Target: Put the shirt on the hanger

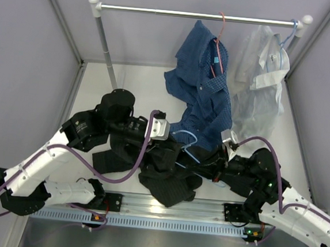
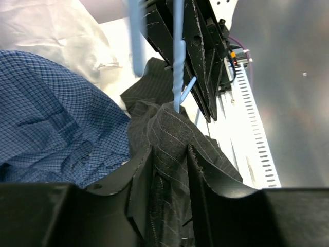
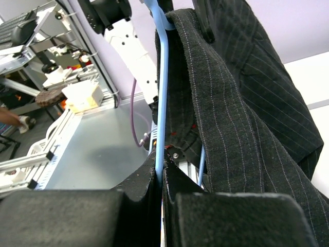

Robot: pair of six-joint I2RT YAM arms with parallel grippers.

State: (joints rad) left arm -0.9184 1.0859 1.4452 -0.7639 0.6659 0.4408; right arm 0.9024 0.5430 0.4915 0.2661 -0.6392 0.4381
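The dark charcoal pinstriped button shirt (image 1: 168,184) lies heaped at lower centre of the top view. The left gripper (image 2: 169,154) is closing on a fold of it; the right gripper (image 3: 160,172) clamps the thin light-blue wire hanger (image 3: 163,92), cloth draped against the wire.

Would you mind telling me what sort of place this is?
Probably a robotics lab test booth: plain panel walls, a clothes rail, and metal equipment racks beyond.

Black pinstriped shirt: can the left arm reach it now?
Likely yes: a fold of the black pinstriped shirt lies between the closing fingers of the left pincer, nothing blocking.
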